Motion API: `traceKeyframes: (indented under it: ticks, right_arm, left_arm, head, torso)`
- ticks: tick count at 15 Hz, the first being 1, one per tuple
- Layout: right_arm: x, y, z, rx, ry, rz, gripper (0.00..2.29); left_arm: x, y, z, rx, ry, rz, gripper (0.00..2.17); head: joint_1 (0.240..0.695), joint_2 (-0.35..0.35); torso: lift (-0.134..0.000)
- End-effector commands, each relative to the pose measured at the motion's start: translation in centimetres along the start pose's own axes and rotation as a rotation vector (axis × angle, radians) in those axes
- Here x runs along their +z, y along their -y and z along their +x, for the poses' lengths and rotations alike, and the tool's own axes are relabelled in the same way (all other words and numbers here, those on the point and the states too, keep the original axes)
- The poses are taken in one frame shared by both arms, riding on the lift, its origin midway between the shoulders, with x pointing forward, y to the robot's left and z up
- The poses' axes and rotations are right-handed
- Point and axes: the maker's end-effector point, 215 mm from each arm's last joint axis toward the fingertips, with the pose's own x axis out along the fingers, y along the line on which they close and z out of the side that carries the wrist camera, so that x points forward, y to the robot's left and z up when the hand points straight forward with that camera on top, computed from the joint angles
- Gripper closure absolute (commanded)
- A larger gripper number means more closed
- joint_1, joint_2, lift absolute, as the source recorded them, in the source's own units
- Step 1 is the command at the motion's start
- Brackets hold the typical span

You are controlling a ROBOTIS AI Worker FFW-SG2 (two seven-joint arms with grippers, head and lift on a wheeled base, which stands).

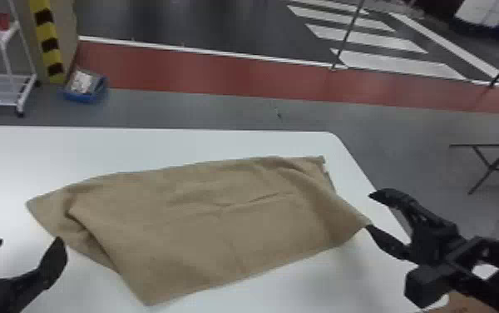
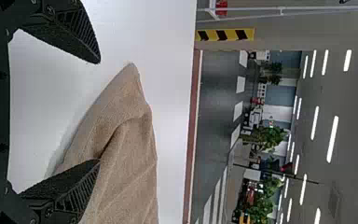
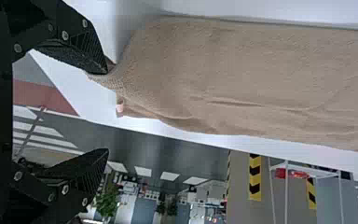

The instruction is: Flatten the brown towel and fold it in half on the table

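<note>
Spread across the white table (image 1: pixel 144 145) lies the brown towel (image 1: pixel 219 216), loosely doubled, with creases and a fold at its left end. My left gripper (image 1: pixel 22 249) stands open off the towel's left corner. In the left wrist view one finger of the left gripper (image 2: pixel 98 112) overlaps the towel (image 2: pixel 126 144). My right gripper (image 1: pixel 369 210) is open at the towel's right corner, one fingertip touching it. The right wrist view has the right gripper (image 3: pixel 107 112) spread wide, with one finger against the corner of the towel (image 3: pixel 242 74).
A white wheeled rack (image 1: pixel 7 77) and a blue bin (image 1: pixel 84 87) stand on the floor past the table's far left. Black folding legs (image 1: pixel 496 162) stand on the floor to the right. The table's rounded far right corner is close behind the towel.
</note>
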Motion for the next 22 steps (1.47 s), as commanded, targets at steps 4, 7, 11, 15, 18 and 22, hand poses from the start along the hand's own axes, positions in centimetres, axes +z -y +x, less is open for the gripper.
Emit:
traceKeyframes:
  ticks: [4,7,11,15,18,22]
  right_arm:
    - [-2.9,1.2,-2.4,-0.004,-0.030,0.090,0.03]
    - [1.6,3.9,-2.6,-0.032,0.077,0.163,0.05]
    - [11.4,9.1,-0.3,-0.070,0.229,0.415,0.08]
    - [8.4,10.0,3.7,-0.121,0.111,0.875,0.09]
    - [5.3,8.5,3.5,-0.206,0.062,1.159,0.09]
    - [2.1,5.5,1.4,-0.281,0.002,1.342,0.09]
  left_arm:
    - [0.1,0.2,-0.4,-0.013,0.001,-0.004,0.13]
    - [1.3,0.4,-0.7,-0.016,0.024,-0.011,0.13]
    - [1.4,0.5,-1.9,-0.032,0.015,-0.008,0.13]
    - [0.4,0.7,-2.4,-0.099,-0.032,0.009,0.15]
    - [0.5,1.5,-2.5,-0.155,-0.038,0.030,0.15]
    - [-0.6,3.2,-0.7,-0.231,-0.099,0.009,0.15]
  head:
    - [0.695,-0.304]
    - [0.695,-0.322]
    - [0.695,-0.229]
    - [0.695,-0.133]
    - [0.695,-0.153]
    - [0.695,-0.217]
  torso:
    - [-0.128]
    - [-0.128]
    - [-0.128]
    - [-0.128]
    - [-0.128]
    - [-0.128]
